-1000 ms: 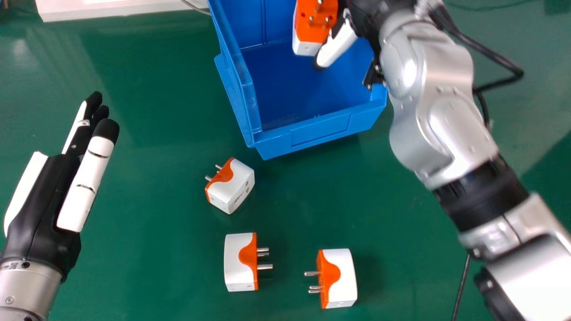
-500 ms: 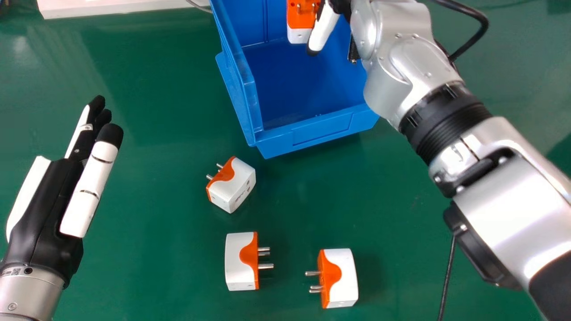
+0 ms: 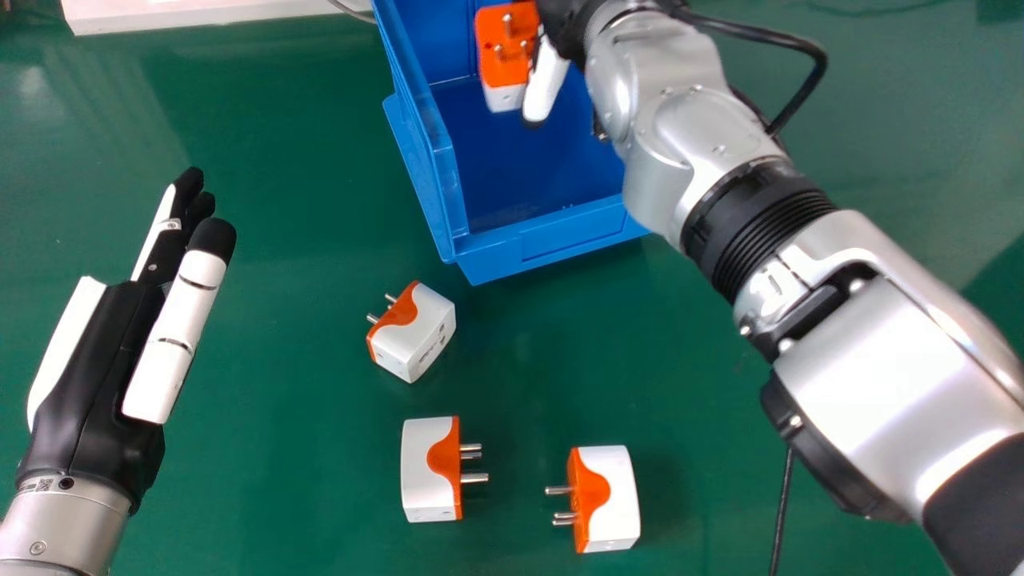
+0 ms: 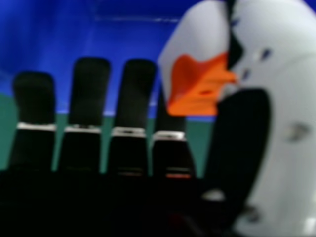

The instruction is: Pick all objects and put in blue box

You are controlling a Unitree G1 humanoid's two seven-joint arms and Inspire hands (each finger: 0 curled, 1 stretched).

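The plug adapter (image 3: pixel 494 66) had an orange face with metal pins and a white body, and it was slightly tilted. It was over the inside of the blue box (image 3: pixel 560 242), clamped between the thumb and fingers of the right hand (image 3: pixel 547 80). Three more white-and-orange units lay on the green worktop (image 3: pixel 280 416): an angled adapter (image 3: pixel 416 332) near the box, a left-hand adapter (image 3: pixel 424 472) with pins pointing right, and a right-hand adapter (image 3: pixel 614 496) with pins pointing left. The silver right forearm (image 3: pixel 672 136) crossed the box's right side, hiding part of it. The left hand (image 3: pixel 96 352) hung at the left, fingers extended.
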